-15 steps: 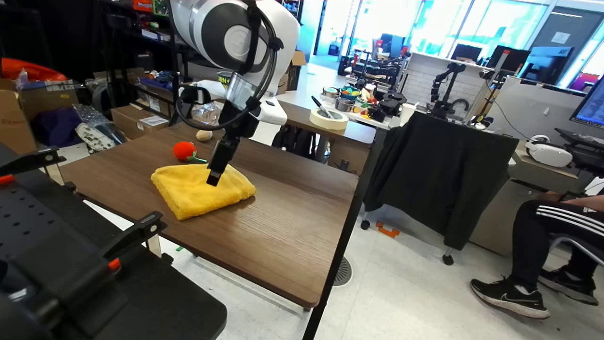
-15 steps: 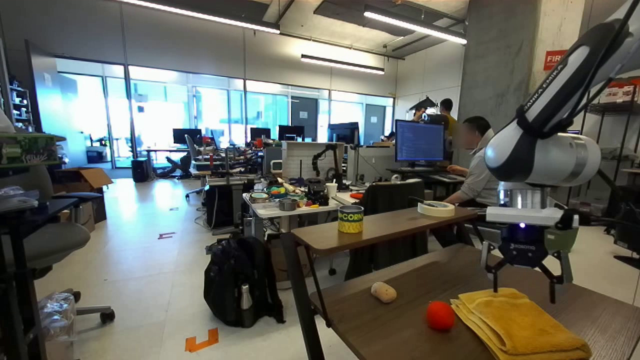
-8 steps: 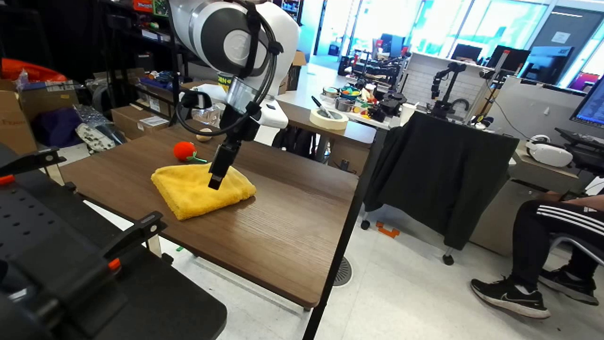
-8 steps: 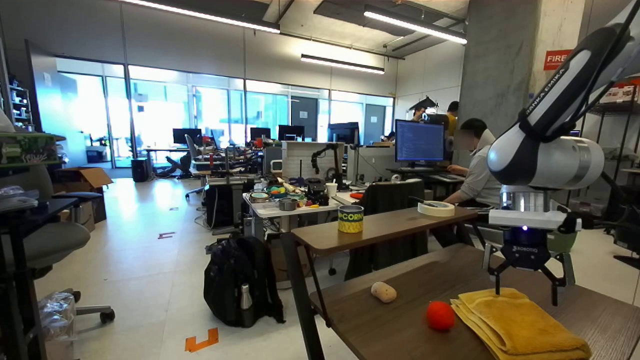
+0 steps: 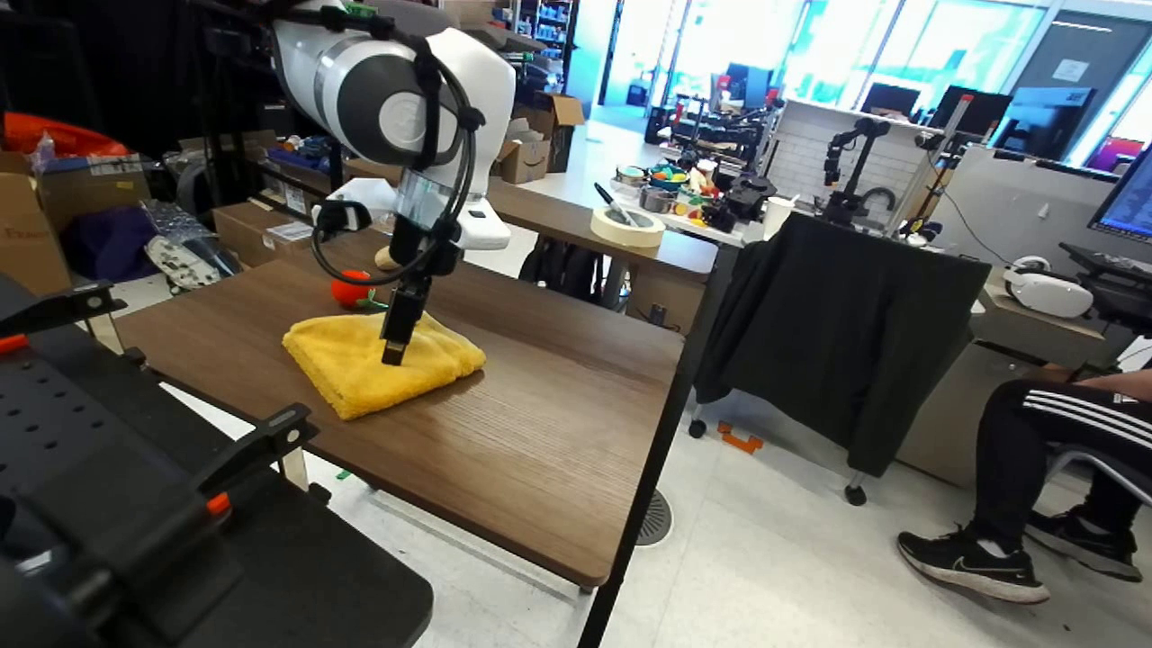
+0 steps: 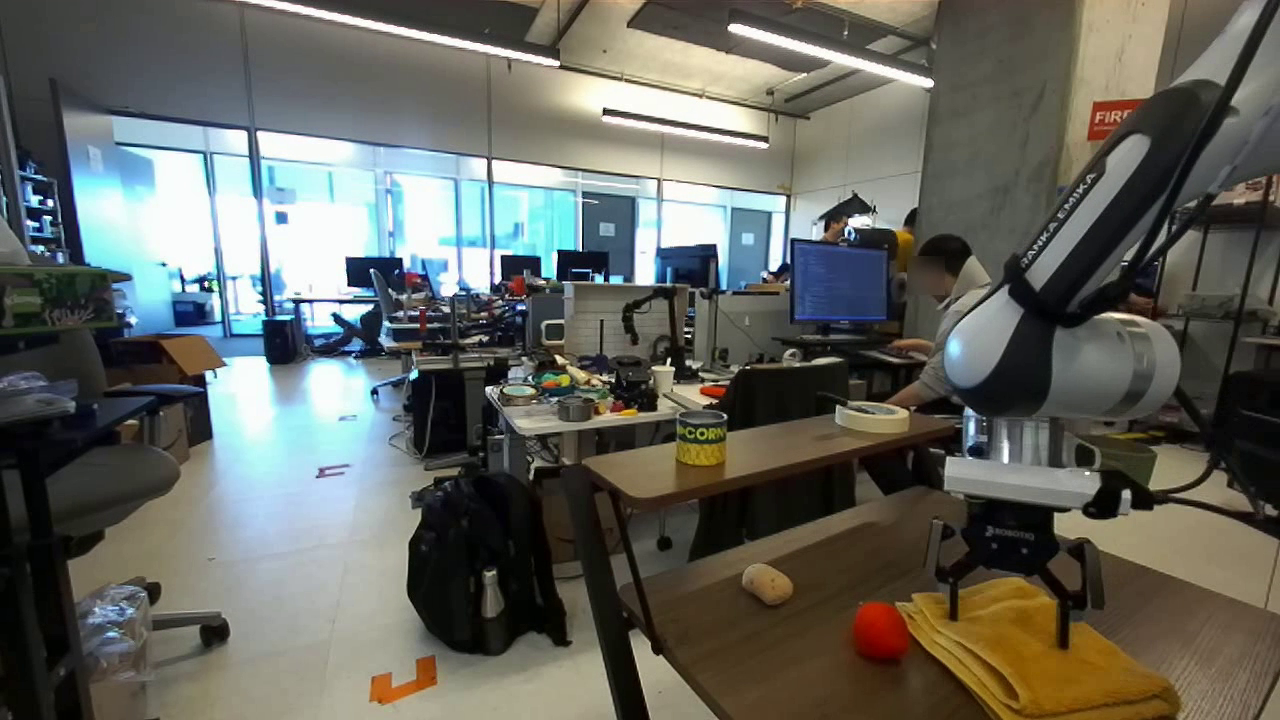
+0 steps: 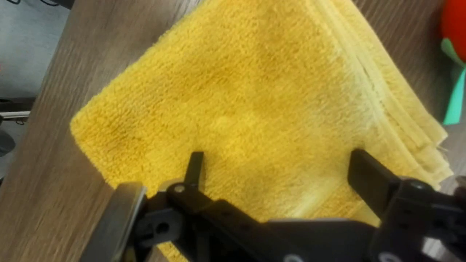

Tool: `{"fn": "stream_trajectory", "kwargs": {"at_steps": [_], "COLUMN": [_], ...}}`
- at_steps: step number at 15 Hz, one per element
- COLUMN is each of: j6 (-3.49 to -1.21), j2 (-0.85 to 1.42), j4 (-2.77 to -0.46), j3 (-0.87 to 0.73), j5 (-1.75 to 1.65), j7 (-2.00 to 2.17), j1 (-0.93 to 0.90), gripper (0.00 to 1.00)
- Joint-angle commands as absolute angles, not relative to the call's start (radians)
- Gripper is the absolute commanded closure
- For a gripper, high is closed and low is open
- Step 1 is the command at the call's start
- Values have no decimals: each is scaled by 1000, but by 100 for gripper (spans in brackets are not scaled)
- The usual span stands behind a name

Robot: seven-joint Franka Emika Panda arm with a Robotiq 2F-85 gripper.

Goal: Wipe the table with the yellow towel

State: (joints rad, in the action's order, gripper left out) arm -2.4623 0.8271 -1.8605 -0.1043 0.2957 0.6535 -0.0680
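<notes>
Yellow plush towel [image 5: 346, 367], folded in layers, lies on the brown wood-grain table [image 5: 540, 450], left of centre in an exterior view. The jaws stand spread well apart over the towel, tips directed down at its top layer; contact cannot be confirmed. Red round tomato-shaped object [image 7: 457, 25]: near the towel, upper right of the wrist frame. Tan oval object [image 6: 767, 584]: on the table, lower right of centre in an exterior view.
</notes>
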Motion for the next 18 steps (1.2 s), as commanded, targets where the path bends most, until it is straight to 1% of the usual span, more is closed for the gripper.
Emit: {"fn": "stream_trajectory", "kwargs": {"at_steps": [1, 4, 8, 12, 15, 18], "j6": [-2517, -2640, -2777, -2838, -2808, -2794], "j2": [883, 925, 951, 1019, 1078, 1112], "j4": [-1846, -1825, -1773, -1673, -1615, -1580], "j3": [-113, -188, -266, -299, -273, -207], "j5": [261, 229, 249, 300, 310, 315], "j7": [662, 711, 729, 806, 862, 878], "j1": [-107, -136, -69, 19, 56, 60], "gripper": [0, 0, 0, 0, 0, 0]}}
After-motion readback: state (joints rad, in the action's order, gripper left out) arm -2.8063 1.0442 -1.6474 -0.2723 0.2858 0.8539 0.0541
